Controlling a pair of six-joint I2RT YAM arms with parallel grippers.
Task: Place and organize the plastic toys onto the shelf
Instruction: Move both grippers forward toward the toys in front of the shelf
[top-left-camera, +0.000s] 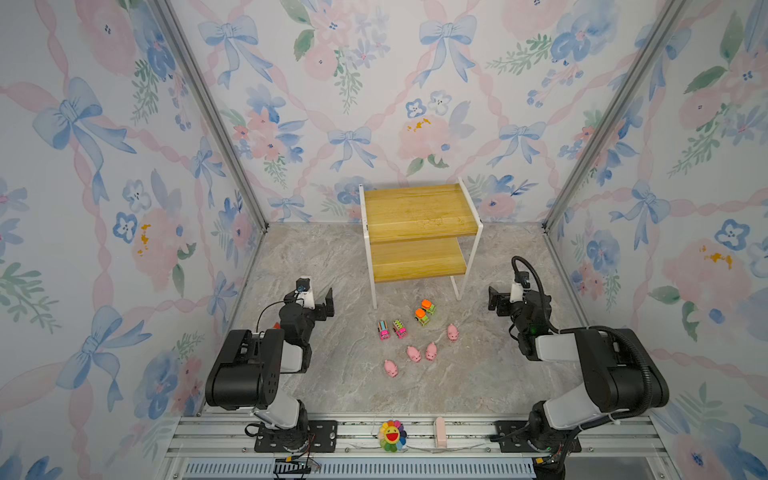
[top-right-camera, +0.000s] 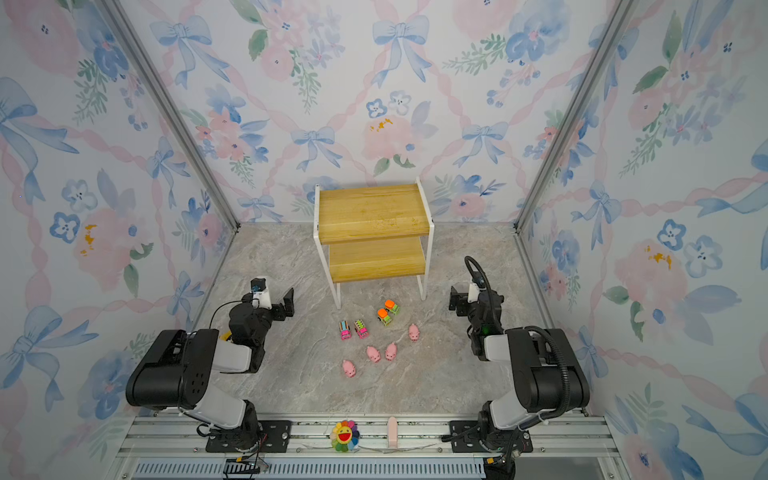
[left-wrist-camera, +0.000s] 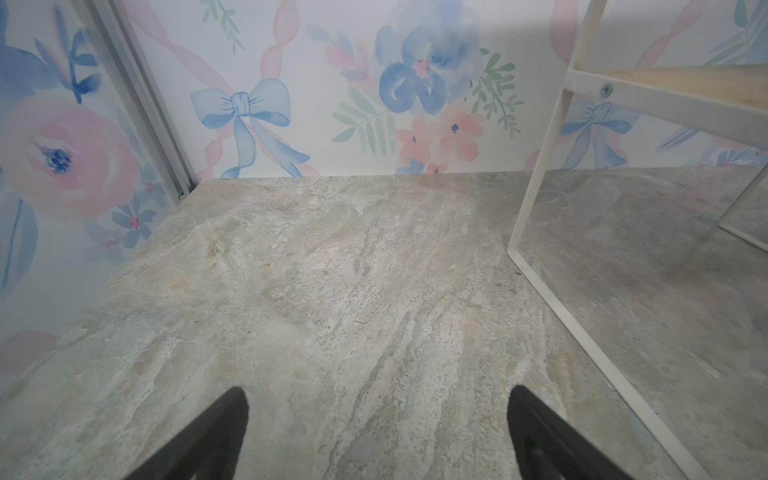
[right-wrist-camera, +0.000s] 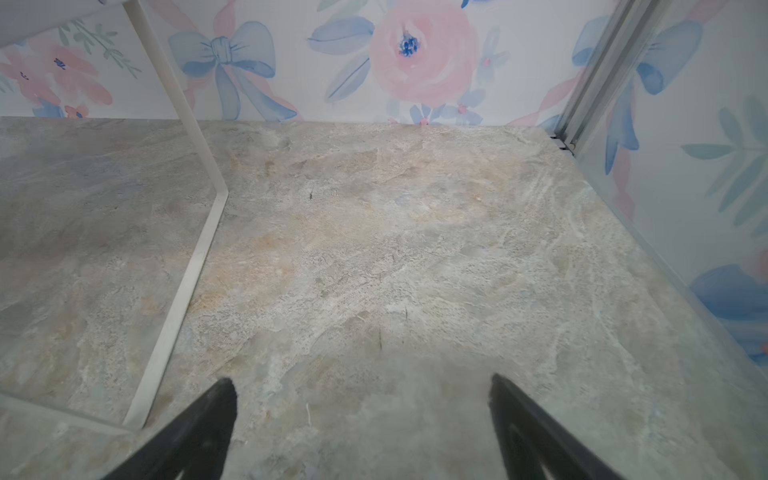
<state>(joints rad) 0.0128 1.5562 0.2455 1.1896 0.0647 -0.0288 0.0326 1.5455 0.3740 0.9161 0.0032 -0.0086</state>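
1. The table (top-left-camera: 332, 266) is shut in by flowered walls (top-left-camera: 124, 166) on the left, back and right. Its near edge is a metal rail (top-left-camera: 457, 432), on which a flower (top-left-camera: 392, 435) sits.
2. The shelf (top-left-camera: 415, 212) stands at the back centre, near the back wall, with bare table to either side and a broad open strip between the toys and each arm.
3. The left gripper (left-wrist-camera: 377, 390) hovers over bare table just left of the shelf's front leg (left-wrist-camera: 536, 187). Its jaws are spread wide with nothing between them.
4. The right gripper (right-wrist-camera: 361, 380) hovers likewise to the shelf's right, jaws spread wide and holding nothing.
5. The shelf is a white frame with two yellowish boards. The upper board (top-right-camera: 374, 212) and the lower board (top-right-camera: 376, 259) show only bare wood.
6. All eight toys lie on the table before the shelf, between the arms.
7. Two green trucks (top-left-camera: 424, 312) with orange tops sit close together nearest the shelf. Whether they touch, I cannot tell.
8. Two pink trucks (top-left-camera: 391, 329) with striped tops stand side by side to their left.
9. Four pink pigs (top-left-camera: 431, 351) are scattered nearer the rail: one right of the trucks, two close together in the middle, and one nearest the rail.
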